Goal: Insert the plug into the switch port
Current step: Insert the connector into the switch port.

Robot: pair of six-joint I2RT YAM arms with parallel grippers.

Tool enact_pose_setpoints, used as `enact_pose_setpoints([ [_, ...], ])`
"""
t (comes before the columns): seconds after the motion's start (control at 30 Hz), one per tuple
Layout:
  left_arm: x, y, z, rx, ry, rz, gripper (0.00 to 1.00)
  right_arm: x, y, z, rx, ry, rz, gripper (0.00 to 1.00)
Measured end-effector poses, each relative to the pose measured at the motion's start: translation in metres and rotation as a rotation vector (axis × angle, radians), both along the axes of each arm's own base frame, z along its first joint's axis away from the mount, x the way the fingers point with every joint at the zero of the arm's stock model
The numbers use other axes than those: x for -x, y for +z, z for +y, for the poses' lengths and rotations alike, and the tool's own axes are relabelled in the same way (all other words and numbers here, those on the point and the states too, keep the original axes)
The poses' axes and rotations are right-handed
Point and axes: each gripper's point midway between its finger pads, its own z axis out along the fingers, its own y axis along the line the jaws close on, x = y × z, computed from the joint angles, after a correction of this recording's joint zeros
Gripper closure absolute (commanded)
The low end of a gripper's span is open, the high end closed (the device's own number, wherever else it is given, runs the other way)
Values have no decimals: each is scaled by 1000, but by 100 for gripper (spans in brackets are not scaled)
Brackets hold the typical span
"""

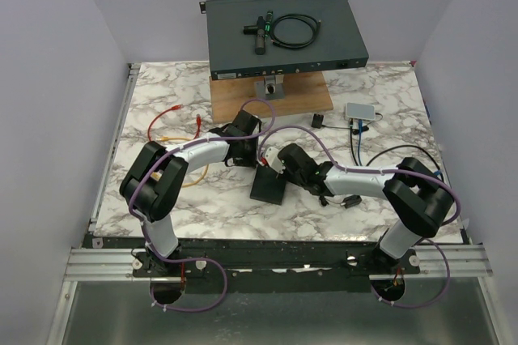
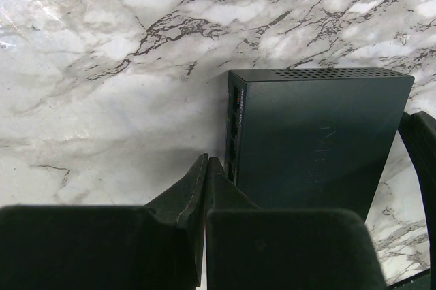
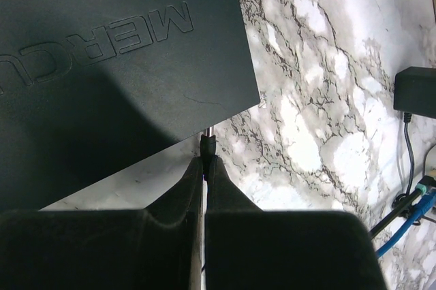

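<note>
Both left tool and right tool sit closed beside switch.

You have the small switch lying in the middle of the table, the big box behind it on a board; a coiled cable on top of that box; loose cables at left, a little box at right

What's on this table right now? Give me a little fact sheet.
table: marble top
switch: small black box, lying flat mid-table
ports: on its side, no cable seen in them
left arm: jaws shut, tips beside the port side
right arm: jaws shut, tips at the switch's edge
loose: red cable, yellow cable
</note>
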Motion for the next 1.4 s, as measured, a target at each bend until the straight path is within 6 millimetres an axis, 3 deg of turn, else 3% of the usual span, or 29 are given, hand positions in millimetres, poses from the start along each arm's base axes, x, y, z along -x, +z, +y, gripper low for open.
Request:
enact_pose_setpoints([
  [0.8, 1, -6, 1, -10, -5, 12, 100, 3, 4, 7, -26, 39, 11, 99],
  [1.2, 0, -6, 1, -11, -5, 11, 100, -10, 18, 10, -49, 16, -62, 99],
  [1.4, -1, -6, 1, -11, -5, 11, 100, -13, 11, 6, -22, -5, -69, 99],
])
